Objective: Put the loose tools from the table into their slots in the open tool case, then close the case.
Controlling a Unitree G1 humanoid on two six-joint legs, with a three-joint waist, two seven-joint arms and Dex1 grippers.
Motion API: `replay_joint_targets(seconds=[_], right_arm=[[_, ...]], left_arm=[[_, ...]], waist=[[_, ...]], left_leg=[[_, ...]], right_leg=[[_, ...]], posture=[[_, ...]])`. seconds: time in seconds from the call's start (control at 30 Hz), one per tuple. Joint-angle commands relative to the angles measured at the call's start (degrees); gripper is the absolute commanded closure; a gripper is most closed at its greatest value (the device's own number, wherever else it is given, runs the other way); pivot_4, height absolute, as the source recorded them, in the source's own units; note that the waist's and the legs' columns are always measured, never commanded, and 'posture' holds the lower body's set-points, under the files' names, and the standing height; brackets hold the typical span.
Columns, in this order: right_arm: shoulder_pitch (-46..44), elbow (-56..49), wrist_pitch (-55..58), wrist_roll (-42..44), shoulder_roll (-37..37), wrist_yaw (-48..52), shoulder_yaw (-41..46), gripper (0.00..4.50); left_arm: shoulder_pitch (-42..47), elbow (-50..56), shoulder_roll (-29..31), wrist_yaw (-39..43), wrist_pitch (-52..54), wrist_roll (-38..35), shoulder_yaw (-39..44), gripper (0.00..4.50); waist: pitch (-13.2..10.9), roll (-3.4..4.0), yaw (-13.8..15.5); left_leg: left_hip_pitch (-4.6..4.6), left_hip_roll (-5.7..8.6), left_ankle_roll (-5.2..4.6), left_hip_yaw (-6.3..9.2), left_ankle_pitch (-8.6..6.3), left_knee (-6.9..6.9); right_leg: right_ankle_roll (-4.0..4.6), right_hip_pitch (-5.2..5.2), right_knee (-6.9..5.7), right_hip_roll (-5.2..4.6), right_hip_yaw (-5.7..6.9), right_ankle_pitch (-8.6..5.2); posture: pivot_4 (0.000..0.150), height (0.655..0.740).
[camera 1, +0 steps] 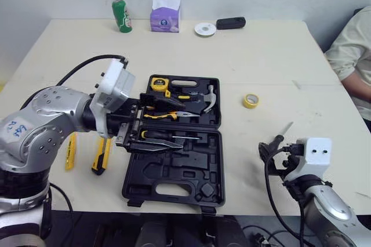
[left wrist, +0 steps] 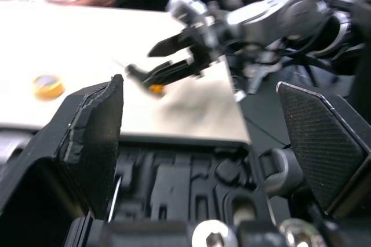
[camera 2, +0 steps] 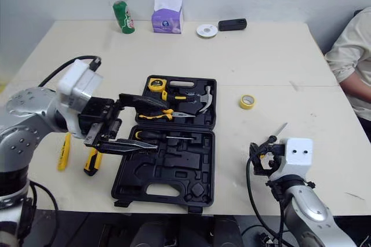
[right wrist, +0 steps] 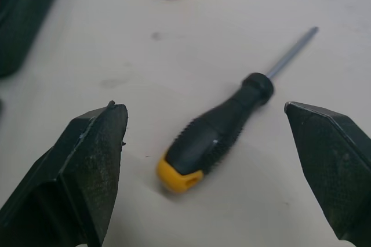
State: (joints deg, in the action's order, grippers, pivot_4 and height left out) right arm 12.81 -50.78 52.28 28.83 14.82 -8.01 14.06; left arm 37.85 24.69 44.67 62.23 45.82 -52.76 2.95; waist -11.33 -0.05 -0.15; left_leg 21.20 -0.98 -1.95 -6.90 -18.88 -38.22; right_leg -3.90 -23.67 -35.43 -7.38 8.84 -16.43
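Black plastic forms the open tool case (camera 1: pixel 185 169), which lies flat on a cream table (camera 1: pixel 261 55). A tape measure (camera 1: pixel 159 83), a hammer (camera 1: pixel 208 97) and pliers (camera 1: pixel 168 115) are seen in its far half, and most of the near half's slots are bare.

The left gripper (camera 2: pixel 161 126) is held over the case from its left side – jaws spread wide, nothing between them. Two yellow-and-black tools (camera 1: pixel 102 155) lie on the table just left of the case.

Near the table's front right edge, the right gripper (right wrist: pixel 200 106) is also spread wide. A screwdriver (right wrist: pixel 217 134) with a black handle and yellow cap lies on the table between its fingers, untouched. A yellow tape roll (camera 1: pixel 250 101) rests beyond it, right of the case.
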Motion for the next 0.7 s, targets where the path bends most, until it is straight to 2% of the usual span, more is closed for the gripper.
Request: replay_joint_targets(seconds=[0.03,0.3,0.57,0.63,0.7], right_arm=[[-0.58,2.29,-1.42,-4.15,-2.63,-2.67,-3.14,0.00],[-1.44,6.15,-3.11,-8.07,-5.51,-3.26,-3.17,0.00],[-2.52,7.37,-2.60,-11.87,-8.79,-6.65,-1.37,0.00],[-2.80,7.93,-2.63,-11.35,-9.46,-6.08,-0.66,0.51],[-2.96,8.13,-2.52,-11.54,-9.60,-5.52,-0.45,1.30]], left_arm=[[1.62,-1.12,-0.60,2.88,-1.80,1.01,-2.02,0.04],[2.31,-3.25,-0.76,6.14,-4.05,4.16,-3.65,0.04],[2.33,-3.78,-1.79,5.11,-4.87,5.77,-3.33,0.04],[2.39,-3.99,-2.30,4.71,-4.96,6.06,-3.39,0.00],[2.31,-3.94,-2.51,4.57,-4.95,6.22,-3.44,0.00]], waist=[[0.00,0.00,-0.12],[0.00,-0.01,-0.04],[0.01,-0.02,-0.01],[0.01,-0.02,0.00],[0.01,-0.02,-0.02]], left_leg=[[-0.02,0.00,0.02,0.00,0.03,0.00],[-0.01,-0.04,0.05,0.02,0.10,0.00],[-0.01,-0.03,0.04,0.03,0.10,-0.01],[-0.01,-0.02,0.04,0.03,0.11,-0.01],[-0.01,-0.02,0.03,0.03,0.11,-0.01]], right_leg=[[0.00,0.00,-0.02,0.01,-0.03,0.00],[0.02,-0.05,-0.10,0.16,-0.16,-0.04],[0.02,-0.05,-0.12,0.09,-0.16,-0.04],[0.02,-0.05,-0.12,0.08,-0.16,-0.04],[0.02,-0.05,-0.12,0.09,-0.16,-0.04]], posture=[[0.150,0.7316],[0.150,0.7316],[0.150,0.7316],[0.150,0.7316],[0.150,0.7316]])
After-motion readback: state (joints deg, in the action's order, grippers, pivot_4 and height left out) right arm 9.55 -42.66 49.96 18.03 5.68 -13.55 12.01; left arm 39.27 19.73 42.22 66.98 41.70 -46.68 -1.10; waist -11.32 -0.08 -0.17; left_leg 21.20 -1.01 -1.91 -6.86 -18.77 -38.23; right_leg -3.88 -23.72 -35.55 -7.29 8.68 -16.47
